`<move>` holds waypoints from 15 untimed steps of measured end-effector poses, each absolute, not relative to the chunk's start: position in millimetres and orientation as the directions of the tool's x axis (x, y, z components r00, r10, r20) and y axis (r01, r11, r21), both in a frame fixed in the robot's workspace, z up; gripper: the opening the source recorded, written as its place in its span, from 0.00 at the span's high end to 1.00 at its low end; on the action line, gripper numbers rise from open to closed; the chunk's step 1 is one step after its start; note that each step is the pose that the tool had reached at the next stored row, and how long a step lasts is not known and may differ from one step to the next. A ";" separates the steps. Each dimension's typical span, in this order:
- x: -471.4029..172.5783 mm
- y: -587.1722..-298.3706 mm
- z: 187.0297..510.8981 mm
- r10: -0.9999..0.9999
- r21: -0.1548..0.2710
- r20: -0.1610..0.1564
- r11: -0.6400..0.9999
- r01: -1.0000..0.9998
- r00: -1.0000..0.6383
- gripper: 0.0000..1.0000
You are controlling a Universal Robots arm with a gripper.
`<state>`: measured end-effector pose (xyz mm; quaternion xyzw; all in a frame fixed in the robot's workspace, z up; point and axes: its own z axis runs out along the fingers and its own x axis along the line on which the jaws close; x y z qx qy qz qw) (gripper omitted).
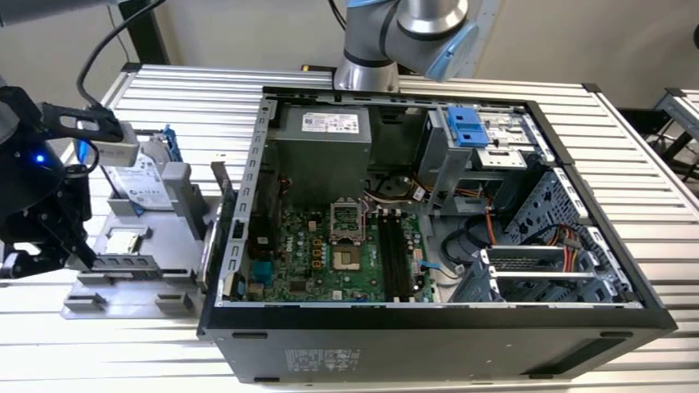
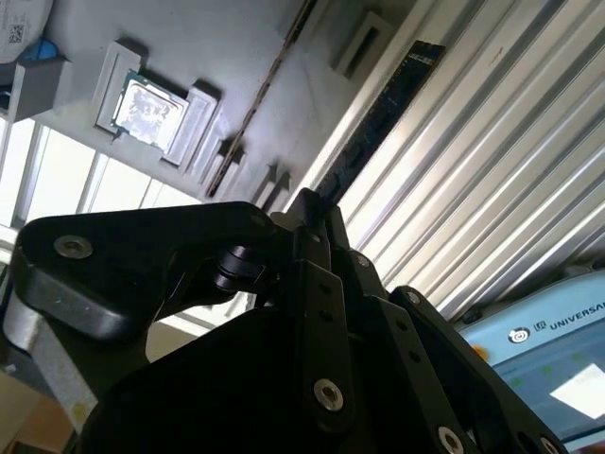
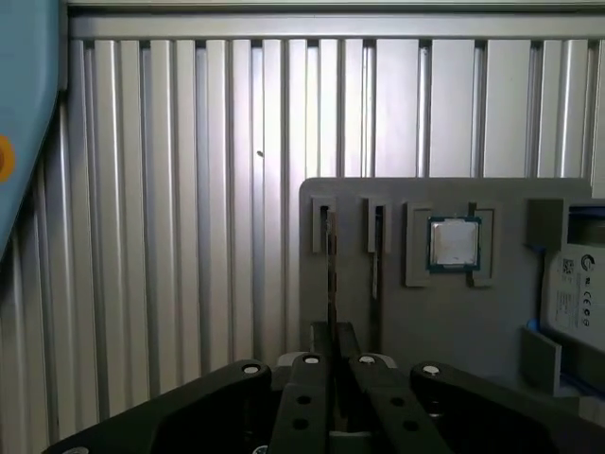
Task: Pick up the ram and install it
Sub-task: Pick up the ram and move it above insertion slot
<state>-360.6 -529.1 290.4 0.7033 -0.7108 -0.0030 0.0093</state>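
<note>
Setting, exterior view. A work table (image 1: 611, 164) of ribbed, silver-grey aluminium slats spans the scene from 9 o'clock to 3 o'clock. A plain pale wall (image 1: 251, 33) closes the room at 12 o'clock, with a dark upright post (image 1: 146, 33) before it at 11 o'clock. A second slatted table (image 1: 683, 106) stands apart at 2 o'clock. Even light; bright streaks run along the slats (image 2: 510, 170) in the second wrist view.

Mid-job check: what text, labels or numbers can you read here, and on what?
No complete text to quote.
White label on the grey power-supply box: too small.
White label on the silver hard drive: too small.
Pale sticker on the black computer case, outer wall: blurred.
Dark lettering on the pale-blue arm cover: cut off at the picture's edge.
</note>
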 end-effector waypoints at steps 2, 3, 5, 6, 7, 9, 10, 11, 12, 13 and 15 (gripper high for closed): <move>-360.6 -529.1 293.4 -1.000 0.017 0.009 0.011 -1.000 -0.011 1.00; -360.6 -529.1 294.8 -1.000 0.017 0.009 0.011 -1.000 -0.011 1.00; -360.6 -529.1 297.6 -1.000 0.017 0.009 0.011 -1.000 -0.011 1.00; -360.6 -529.1 299.1 -1.000 0.017 0.009 0.011 -1.000 -0.011 1.00; -360.6 -529.1 300.4 -1.000 0.017 0.009 0.011 -1.000 -0.011 1.00; -360.6 -529.1 303.3 -1.000 0.017 0.009 0.011 -1.000 -0.011 1.00; -360.6 -529.1 304.8 -1.000 0.017 0.009 0.011 -1.000 -0.011 1.00; -360.6 -529.1 306.3 -1.000 0.017 0.009 0.011 -1.000 -0.011 1.00; -360.6 -529.1 307.9 -1.000 0.017 0.009 0.011 -1.000 -0.011 1.00; -360.6 -529.1 309.5 -1.000 0.017 0.009 0.011 -1.000 -0.011 1.00; -360.6 -529.1 312.8 -1.000 0.017 0.009 0.011 -1.000 -0.011 1.00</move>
